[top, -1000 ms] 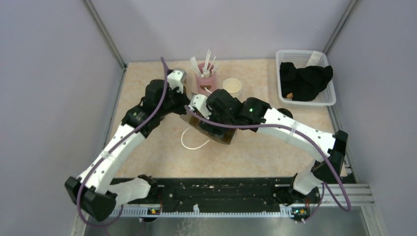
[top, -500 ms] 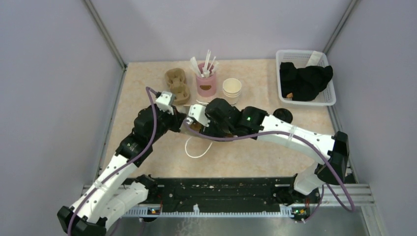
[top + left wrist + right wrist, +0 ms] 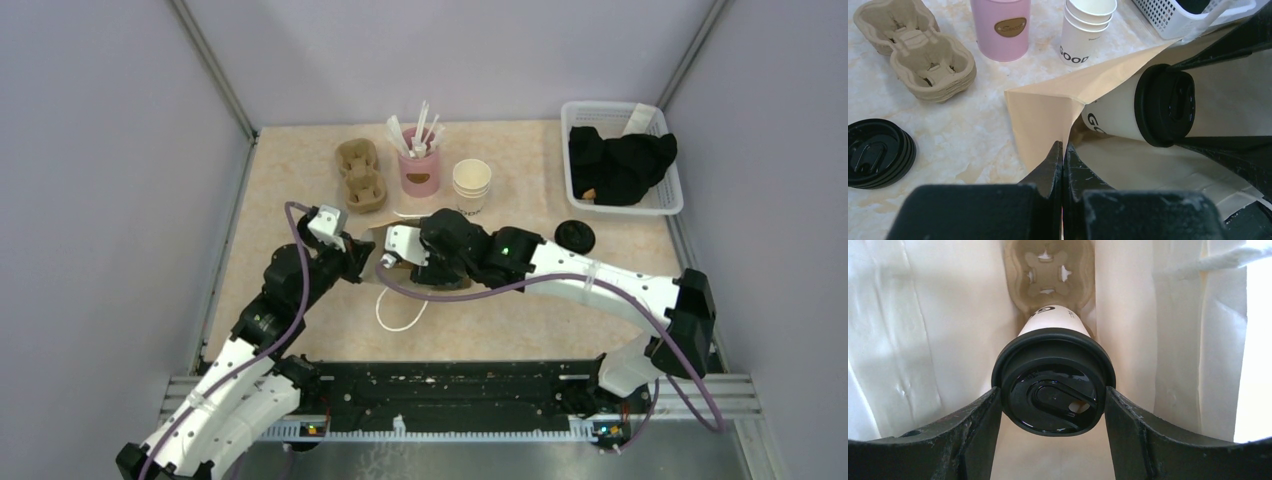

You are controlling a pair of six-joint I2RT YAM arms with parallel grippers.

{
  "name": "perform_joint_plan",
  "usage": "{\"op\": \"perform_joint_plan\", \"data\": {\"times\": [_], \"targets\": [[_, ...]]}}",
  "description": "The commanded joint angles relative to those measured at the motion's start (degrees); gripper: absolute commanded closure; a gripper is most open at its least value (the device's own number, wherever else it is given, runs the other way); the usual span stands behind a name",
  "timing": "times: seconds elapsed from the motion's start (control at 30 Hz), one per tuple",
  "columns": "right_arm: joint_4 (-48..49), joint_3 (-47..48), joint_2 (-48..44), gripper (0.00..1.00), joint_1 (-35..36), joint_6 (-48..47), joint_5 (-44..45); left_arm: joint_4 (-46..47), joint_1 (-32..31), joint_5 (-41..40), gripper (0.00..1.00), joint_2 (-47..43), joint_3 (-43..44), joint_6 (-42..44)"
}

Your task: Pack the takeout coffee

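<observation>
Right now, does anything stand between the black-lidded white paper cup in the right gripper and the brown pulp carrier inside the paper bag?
Nothing visible does. The right gripper holds the cup, base toward the carrier, whose visible socket is empty; the left gripper pinches the bag open.

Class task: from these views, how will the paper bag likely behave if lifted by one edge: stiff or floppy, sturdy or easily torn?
Probably floppy: the paper bag creases where the left gripper pinches its rim. Likely light, as that small pinch holds the mouth open. Its thin, wrinkled walls around the cup suggest it could tear if yanked.
</observation>
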Motion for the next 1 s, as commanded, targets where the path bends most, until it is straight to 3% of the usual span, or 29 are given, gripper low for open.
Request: {"op": "perform_joint_plan", "data": {"times": [0.0, 0.5, 0.97], "targets": [[2.8, 0.7, 0.9, 0.65, 0.8, -2.6, 5.5, 5.3, -0.3, 1.0, 1.0, -1.6, -2.0, 1.6], [0.3, 6.1, 8.3, 0.65, 1.8, -3.4, 12.7, 2.2, -0.3, 3.4, 1.0, -0.3, -2.5, 4.7], [1.9, 1.5, 4.3, 0.68, 1.4, 2.0, 16.0, 0.3, -0.2, 3.3, 1.0, -0.7, -2.7, 5.6]]}}
